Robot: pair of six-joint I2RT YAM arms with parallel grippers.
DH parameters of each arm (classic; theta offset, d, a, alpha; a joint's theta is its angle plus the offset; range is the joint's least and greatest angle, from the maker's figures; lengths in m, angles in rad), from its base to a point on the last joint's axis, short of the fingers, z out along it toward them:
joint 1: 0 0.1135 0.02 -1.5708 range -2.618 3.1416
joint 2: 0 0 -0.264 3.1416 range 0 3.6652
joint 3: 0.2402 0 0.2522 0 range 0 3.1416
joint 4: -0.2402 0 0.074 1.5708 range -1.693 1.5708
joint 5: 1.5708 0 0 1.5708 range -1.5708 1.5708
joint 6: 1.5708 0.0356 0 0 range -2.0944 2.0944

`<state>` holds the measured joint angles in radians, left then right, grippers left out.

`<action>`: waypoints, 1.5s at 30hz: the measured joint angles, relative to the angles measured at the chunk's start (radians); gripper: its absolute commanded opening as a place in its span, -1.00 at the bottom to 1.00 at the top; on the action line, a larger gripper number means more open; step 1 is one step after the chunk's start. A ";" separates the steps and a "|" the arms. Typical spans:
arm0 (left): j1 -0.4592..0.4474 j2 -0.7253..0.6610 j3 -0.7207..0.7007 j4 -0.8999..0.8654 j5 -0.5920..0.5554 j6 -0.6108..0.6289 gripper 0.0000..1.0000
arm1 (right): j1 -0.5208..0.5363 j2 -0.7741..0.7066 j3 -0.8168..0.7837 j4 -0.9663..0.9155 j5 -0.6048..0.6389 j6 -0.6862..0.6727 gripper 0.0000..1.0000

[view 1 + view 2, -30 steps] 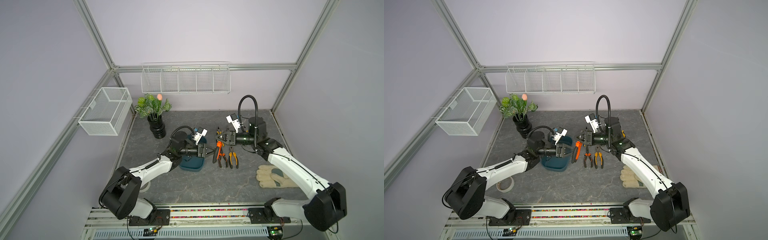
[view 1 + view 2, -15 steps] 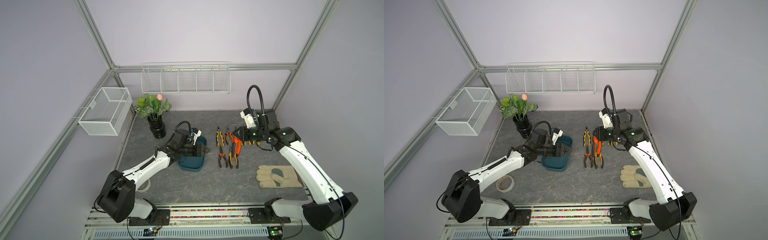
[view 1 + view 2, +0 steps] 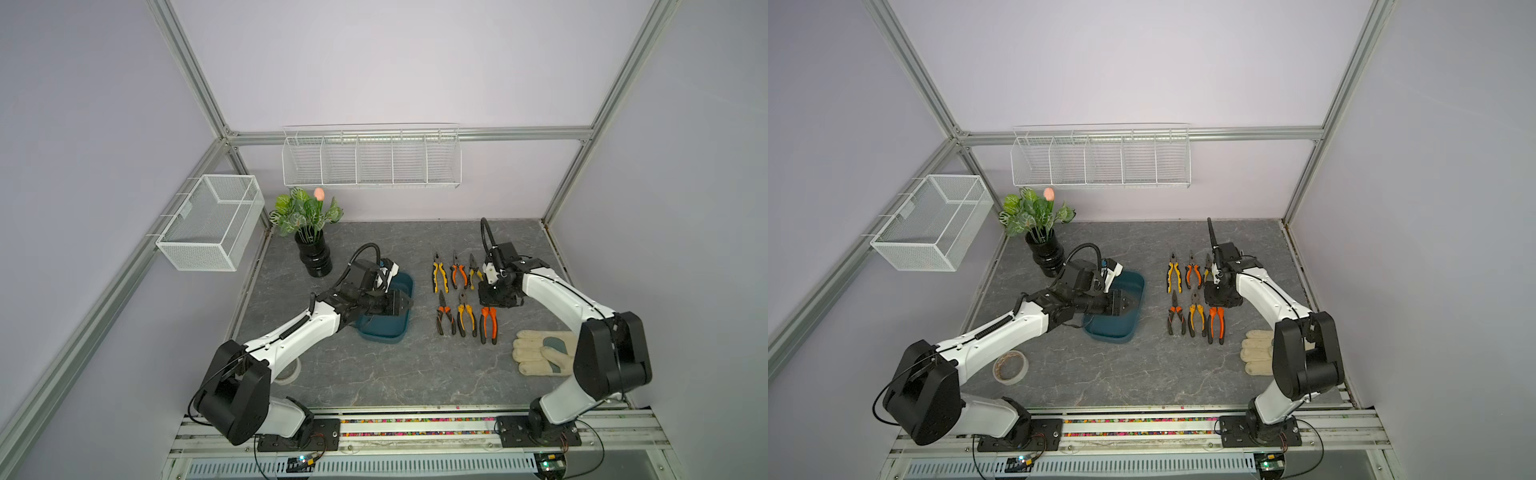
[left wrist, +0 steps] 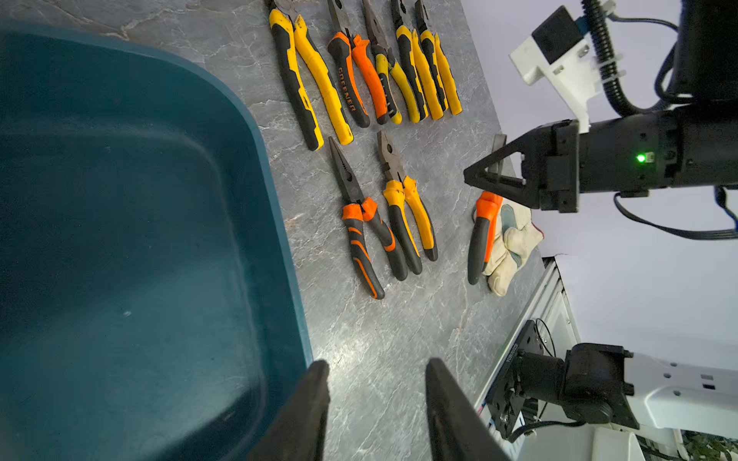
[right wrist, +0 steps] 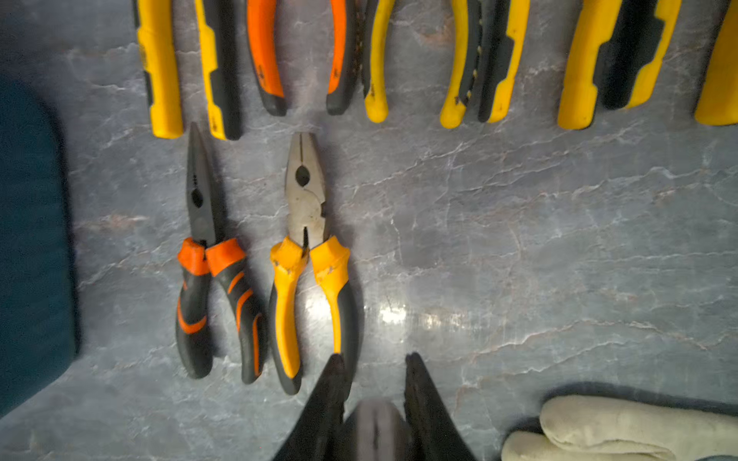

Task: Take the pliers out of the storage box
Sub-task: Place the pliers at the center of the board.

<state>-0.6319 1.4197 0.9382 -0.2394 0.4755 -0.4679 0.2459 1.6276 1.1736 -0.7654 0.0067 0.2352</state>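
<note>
**Right gripper** (image 5: pixel 374 371) is being kept closed on the grey metal head of the orange-handled pliers (image 4: pixel 480 239). In the right wrist view the head is being pinched between the two dark fingers (image 5: pixel 329 395). This pair is being held at the end of the near row, just beside a pale work glove (image 3: pixel 540 353). Its handles are being kept just above the tabletop.

**Left gripper** (image 4: pixel 377 365) is being held part open with nothing between its jaws. One finger is being carried over the wall of the storage box (image 3: pixel 390 334) and one over the grey stone-patterned surface beside it.

**Containers:** The dark teal box is being shown from the left wrist with only its bare floor and rounded corner in sight. In both top views part of it is being hidden by the left arm. A white mesh basket (image 3: pixel 208 224) and a long wire rack (image 3: pixel 370 160) are being carried on the frame rails. A green plant with a pink bud is being held in a black vase (image 3: pixel 318 259) near the box.

**The pliers** (image 3: pixel 466 320) are being displayed on the tabletop in two rows, just beside the box and between the two arms.
- Far row: mostly yellow-and-black handles, with one orange pair among them. Its far end is being covered by the right arm in the top views.
- Near row: a long-nosed orange-and-black pair (image 5: pixel 207 287), a blunt-nosed yellow-and-black pair (image 5: pixel 307 287), and the gripped pair, held above the tabletop.

All heads are being pointed toward the back wall. A roll of tape (image 3: pixel 1010 367) is lying beside the left arm.
</note>
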 measured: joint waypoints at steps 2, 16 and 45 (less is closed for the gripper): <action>0.000 0.000 -0.001 0.000 0.000 0.000 -0.15 | -0.002 0.036 0.012 0.013 0.019 -0.001 -0.87; 0.000 0.008 -0.002 0.002 0.004 0.003 -0.15 | -0.002 0.193 0.061 0.055 0.101 -0.004 -0.81; 0.000 0.008 -0.021 0.010 0.019 0.003 -0.15 | -0.004 0.303 0.114 0.061 0.101 -0.007 -0.32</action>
<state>-0.6319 1.4273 0.9176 -0.2291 0.4942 -0.4644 0.2417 1.9301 1.2873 -0.7048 0.1081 0.2279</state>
